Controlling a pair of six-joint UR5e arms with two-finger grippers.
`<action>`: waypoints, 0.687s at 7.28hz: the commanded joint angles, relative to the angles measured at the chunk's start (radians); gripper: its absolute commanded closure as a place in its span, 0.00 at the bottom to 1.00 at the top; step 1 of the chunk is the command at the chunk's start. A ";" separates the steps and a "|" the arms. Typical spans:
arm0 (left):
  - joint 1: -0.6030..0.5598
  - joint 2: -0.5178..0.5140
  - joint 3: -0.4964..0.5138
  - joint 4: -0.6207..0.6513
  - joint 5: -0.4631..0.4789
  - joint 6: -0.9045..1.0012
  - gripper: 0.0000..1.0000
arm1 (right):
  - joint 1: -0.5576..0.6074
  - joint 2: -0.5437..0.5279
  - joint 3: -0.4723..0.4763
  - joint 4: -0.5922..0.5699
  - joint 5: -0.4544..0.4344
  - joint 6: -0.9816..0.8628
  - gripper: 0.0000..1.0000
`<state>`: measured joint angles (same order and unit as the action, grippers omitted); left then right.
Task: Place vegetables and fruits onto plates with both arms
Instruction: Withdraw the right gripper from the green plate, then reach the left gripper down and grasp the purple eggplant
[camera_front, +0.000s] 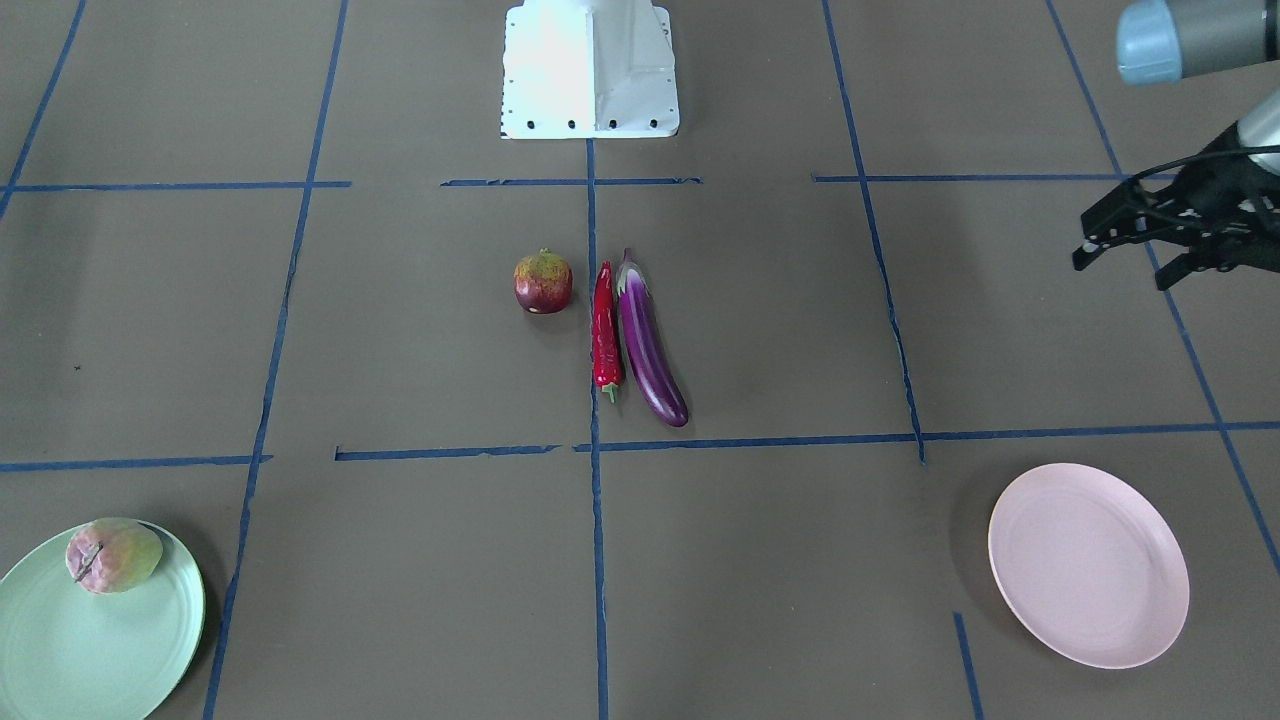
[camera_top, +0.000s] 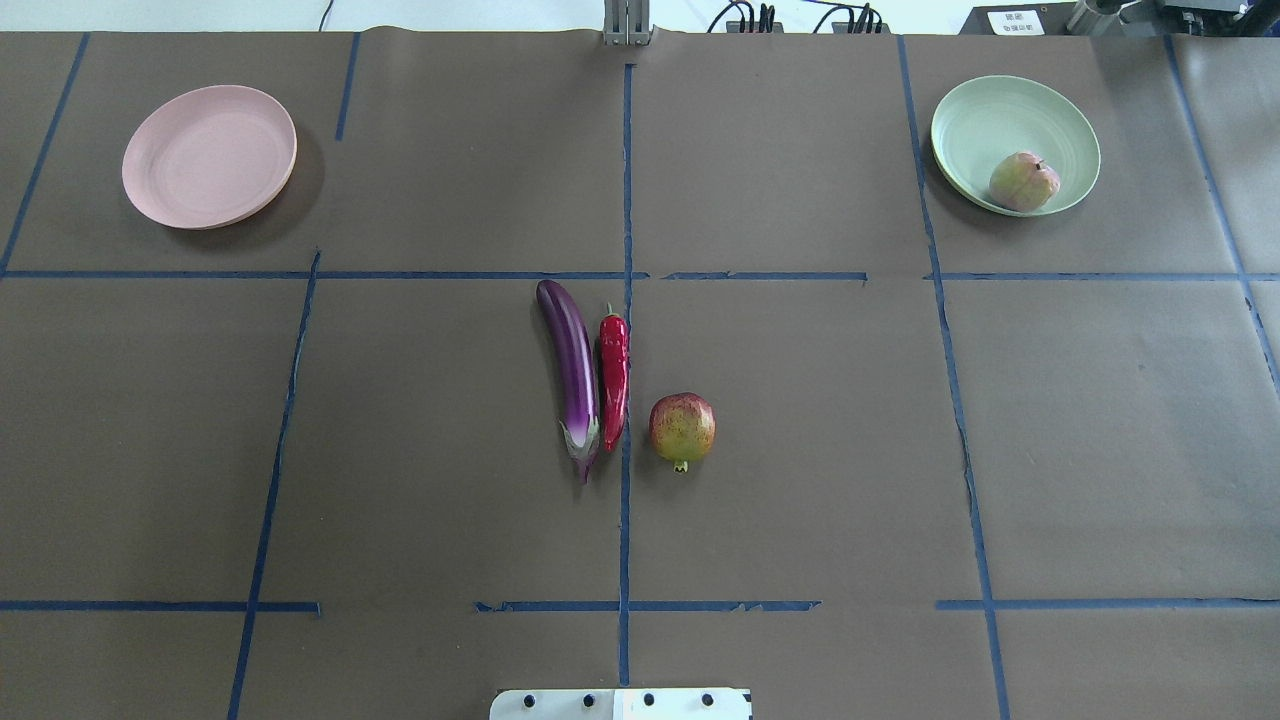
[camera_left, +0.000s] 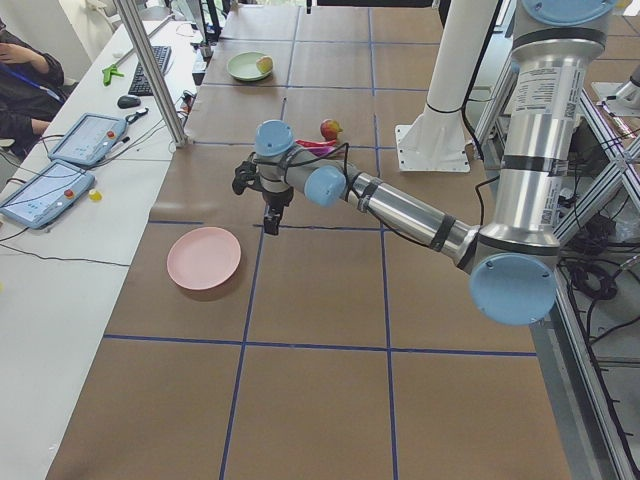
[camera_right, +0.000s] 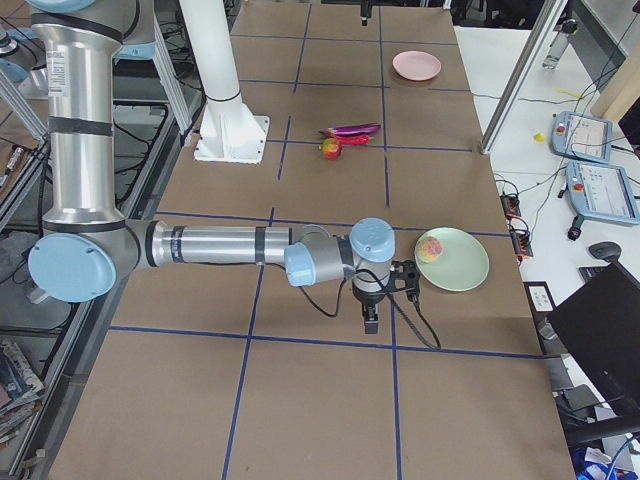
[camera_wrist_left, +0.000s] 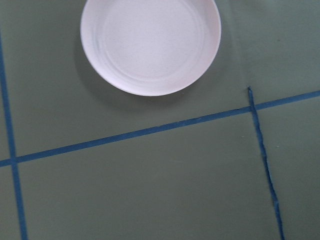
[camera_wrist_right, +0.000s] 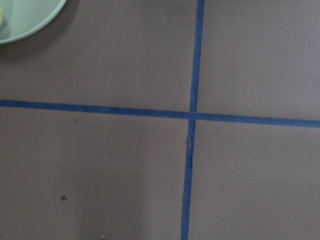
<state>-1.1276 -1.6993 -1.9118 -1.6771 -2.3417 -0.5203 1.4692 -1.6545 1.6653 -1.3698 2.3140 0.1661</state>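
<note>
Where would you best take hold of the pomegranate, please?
Probably across the round middle of the pomegranate, coming straight down: its crown points toward the robot, and a gap separates it from the chili, leaving room on both sides.

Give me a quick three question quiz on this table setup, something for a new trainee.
1. Fill in: the chili lies between the eggplant and the ____.
2. True or false: the pink plate holds a fruit.
3. What lies on the green plate? A eggplant, B peach-like fruit, C chili.
Key: 1 pomegranate; 2 false; 3 B.
</note>
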 joint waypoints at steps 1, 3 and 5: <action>0.260 -0.162 0.023 0.005 0.182 -0.410 0.00 | 0.006 -0.074 0.070 -0.005 -0.005 -0.028 0.00; 0.440 -0.393 0.205 0.002 0.381 -0.721 0.00 | 0.006 -0.067 0.070 -0.005 -0.005 -0.030 0.00; 0.495 -0.537 0.340 -0.004 0.417 -0.893 0.03 | 0.006 -0.064 0.068 -0.005 -0.007 -0.030 0.00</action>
<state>-0.6776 -2.1427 -1.6570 -1.6787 -1.9562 -1.2986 1.4756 -1.7196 1.7335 -1.3744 2.3077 0.1370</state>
